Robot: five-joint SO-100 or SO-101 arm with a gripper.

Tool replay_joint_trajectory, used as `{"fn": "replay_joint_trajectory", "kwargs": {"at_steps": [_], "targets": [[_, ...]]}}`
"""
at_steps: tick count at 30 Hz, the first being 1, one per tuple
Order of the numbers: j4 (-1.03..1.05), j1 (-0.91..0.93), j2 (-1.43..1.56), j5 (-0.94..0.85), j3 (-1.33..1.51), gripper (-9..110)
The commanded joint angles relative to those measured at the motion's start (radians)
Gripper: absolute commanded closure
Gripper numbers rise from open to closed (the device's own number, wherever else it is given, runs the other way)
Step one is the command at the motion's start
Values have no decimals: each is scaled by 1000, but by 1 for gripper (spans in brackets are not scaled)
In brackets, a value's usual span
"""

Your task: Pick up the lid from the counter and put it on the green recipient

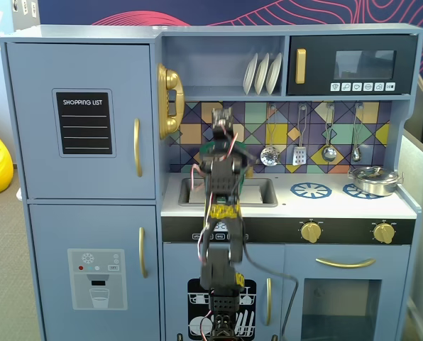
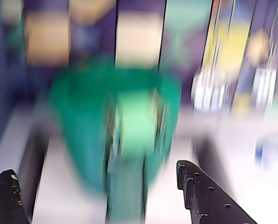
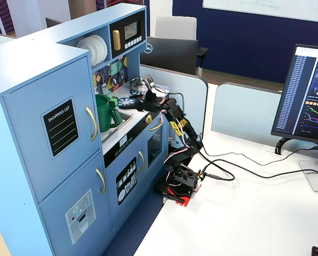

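The green recipient [image 2: 125, 126] is a dark green pot with its strap handle turned toward the wrist camera, very blurred. It stands at the sink end of the white counter [image 1: 339, 206] and also shows in a fixed view [image 3: 104, 113]. My gripper [image 2: 96, 169] is open, its black fingers [image 2: 199, 191] wide apart at the bottom of the wrist view, short of the pot. It holds nothing. In a fixed view the gripper [image 3: 141, 100] hovers over the counter to the right of the pot. The lid shows in no view. The arm [image 1: 222, 185] hides the pot and much of the sink.
A silver pan [image 1: 373, 180] sits on the right burner, and a blue burner ring [image 1: 310, 190] lies beside it. Utensils [image 1: 299, 153] hang on the backsplash. The fridge wall [image 3: 68, 122] stands close beside the pot. Cables [image 3: 239, 170] run across the white desk.
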Motion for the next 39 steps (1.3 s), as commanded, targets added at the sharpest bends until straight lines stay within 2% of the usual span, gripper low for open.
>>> {"fn": "replay_joint_trajectory", "kwargs": {"at_steps": [1, 5, 10, 13, 16, 19, 22, 27, 34, 37, 39], "targets": [[86, 2, 250, -2, 272, 68], [132, 55, 397, -41, 604, 82], [156, 31, 514, -31, 956, 101], [81, -11, 526, 57, 1126, 101], [25, -37, 517, 26, 1267, 101], [-18, -49, 551, 100, 1382, 100], [64, -48, 623, 121, 1447, 96], [267, -52, 699, 161, 1468, 95], [416, -51, 706, 202, 1470, 95], [517, -58, 706, 129, 1470, 95], [526, -55, 706, 201, 1470, 94]]}}
